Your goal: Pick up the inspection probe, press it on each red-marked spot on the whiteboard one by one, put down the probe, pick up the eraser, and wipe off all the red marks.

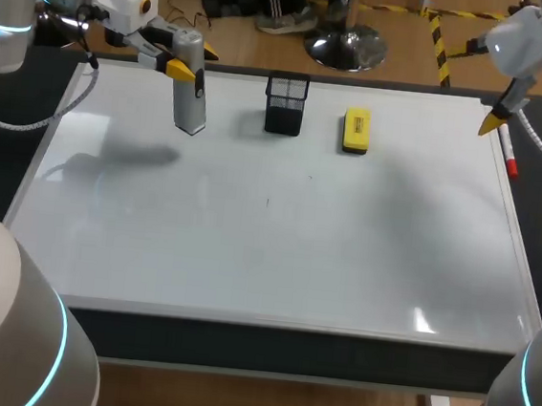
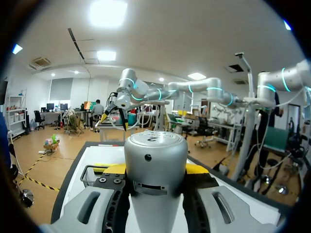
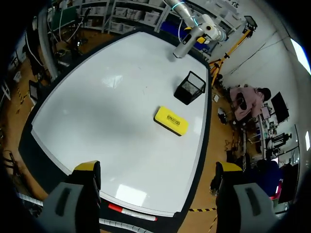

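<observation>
The left end effector [image 1: 183, 68] is clenched on the inspection probe [image 1: 191, 104], holding it upright over the far-left area of the whiteboard [image 1: 276, 251]. The right end effector [image 1: 495, 124] is released, fingers spread, above the far-right edge. The yellow eraser [image 1: 356, 132] lies beside the mesh holder [image 1: 286, 104] on the board.

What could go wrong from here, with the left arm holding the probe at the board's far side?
1. The left gripper holds the probe near its top, so a firm press might tilt it or let it slip.
2. No clear red marks show on the whiteboard, only faint specks, so presses could land off target.
3. The mesh holder stands between the probe and the eraser; a low sideways move could knock it.
</observation>
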